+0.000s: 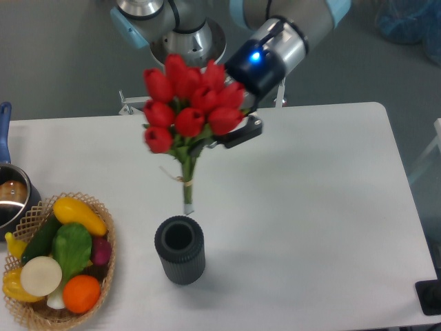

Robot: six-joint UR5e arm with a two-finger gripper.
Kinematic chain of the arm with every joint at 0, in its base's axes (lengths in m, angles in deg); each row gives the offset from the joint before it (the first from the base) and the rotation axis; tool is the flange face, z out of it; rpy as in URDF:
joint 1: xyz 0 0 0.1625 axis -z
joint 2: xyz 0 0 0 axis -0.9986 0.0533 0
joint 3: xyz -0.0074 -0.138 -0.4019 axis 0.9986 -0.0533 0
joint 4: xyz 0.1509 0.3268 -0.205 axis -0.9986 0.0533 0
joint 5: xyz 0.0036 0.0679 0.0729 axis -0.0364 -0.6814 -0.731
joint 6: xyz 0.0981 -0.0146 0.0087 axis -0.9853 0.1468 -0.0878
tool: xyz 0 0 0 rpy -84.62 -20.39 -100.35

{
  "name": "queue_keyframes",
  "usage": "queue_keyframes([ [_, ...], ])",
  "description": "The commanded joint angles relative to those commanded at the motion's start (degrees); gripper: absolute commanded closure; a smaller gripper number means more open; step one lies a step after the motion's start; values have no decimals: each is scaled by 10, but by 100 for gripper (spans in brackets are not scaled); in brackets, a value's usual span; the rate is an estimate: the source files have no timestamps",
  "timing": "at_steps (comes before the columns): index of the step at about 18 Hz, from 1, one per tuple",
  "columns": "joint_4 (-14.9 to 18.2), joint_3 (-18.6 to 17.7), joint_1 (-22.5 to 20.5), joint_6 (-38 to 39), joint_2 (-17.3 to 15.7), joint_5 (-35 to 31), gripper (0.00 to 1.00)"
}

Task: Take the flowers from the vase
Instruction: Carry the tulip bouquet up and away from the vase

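Observation:
The flowers [189, 103], a bunch of red tulip buds on tied green stems, hang in the air above the table. Their stem ends [187, 200] are clear of the vase and just above its mouth. The vase [180, 249], a dark grey ribbed cylinder, stands upright at the front middle of the table with its mouth empty. My gripper [219, 140] reaches in from the upper right and is shut on the flowers just below the buds. The buds hide most of its fingers.
A wicker basket [103, 265] of fruit and vegetables sits at the front left. A shiny metal pot [12, 196] with a blue handle is at the left edge. The robot base [186, 38] stands behind the table.

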Motion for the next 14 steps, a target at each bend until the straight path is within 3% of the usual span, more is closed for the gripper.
queue_keyframes([
  [4,-1,3,-82,-2,-4,-20,63],
  [10,0,10,-150,-7,-3,-95,63],
  [14,0,11,-175,-11,14,-109,63],
])
